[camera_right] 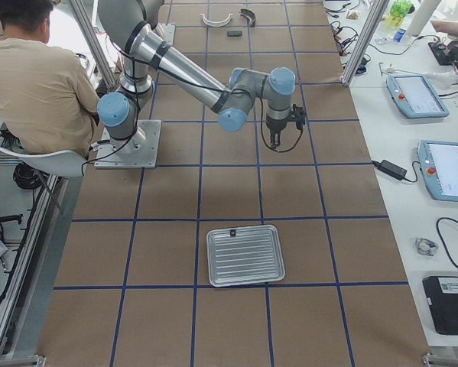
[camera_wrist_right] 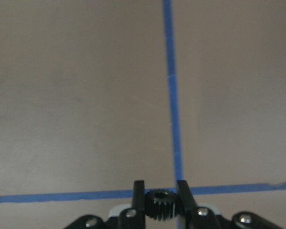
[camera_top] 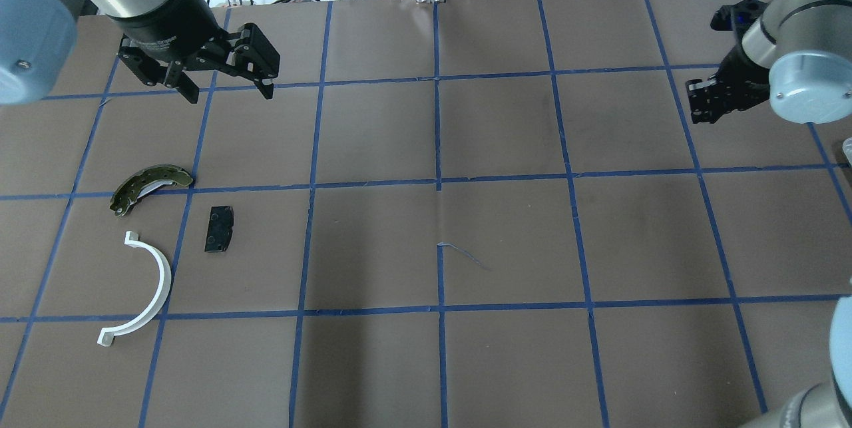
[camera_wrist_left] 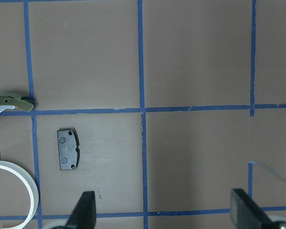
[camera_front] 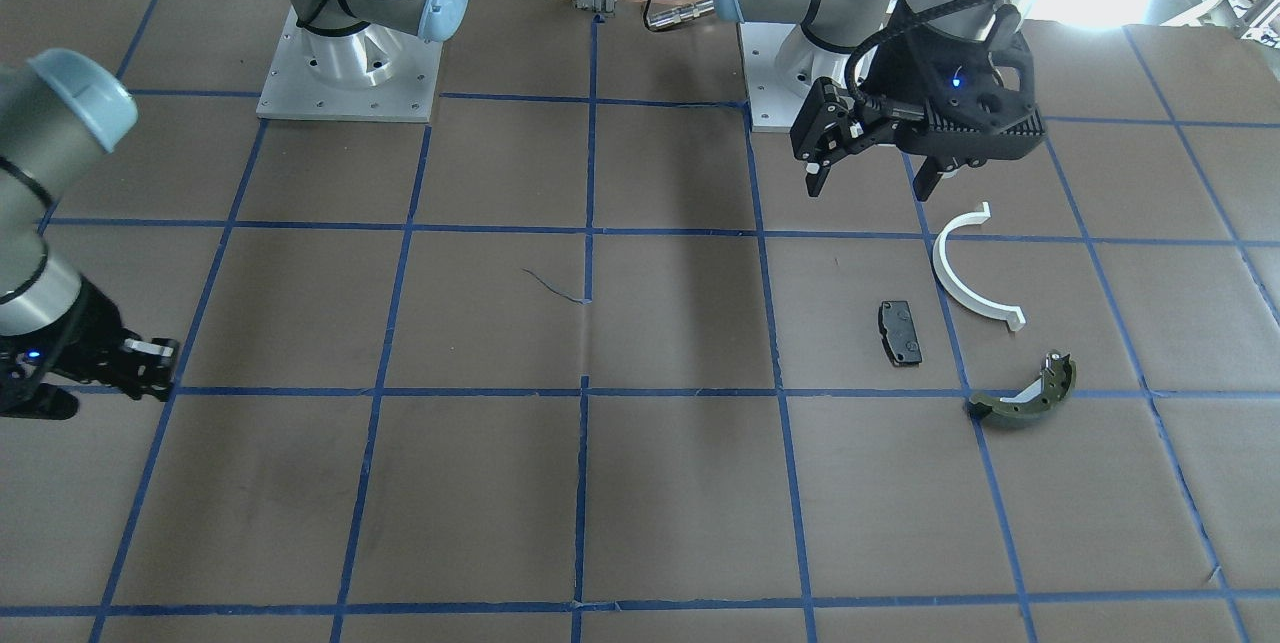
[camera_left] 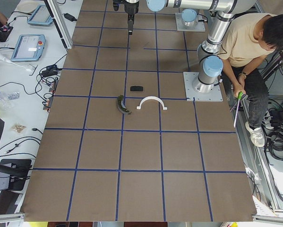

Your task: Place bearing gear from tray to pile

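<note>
Black bearing gear [camera_wrist_right: 160,206] pinched in the right end effector [camera_wrist_right: 160,193], left end effector [camera_wrist_left: 163,195] spread wide.

Bright even light, soft table shadows, corner glare

Black bearing gear [camera_wrist_right: 160,207] between right gripper's [camera_wrist_right: 160,185] black fingers [camera_wrist_right: 139,195]; beyond the fingers, brown table [camera_wrist_right: 85,95] gridded in blue; silver ribbed tray [camera_right: 244,256].

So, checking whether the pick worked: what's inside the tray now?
The tray shows only its bare ribbed floor; a dark speck at its far rim is too small to identify. The bearing gear sits clamped in the right gripper.
</note>
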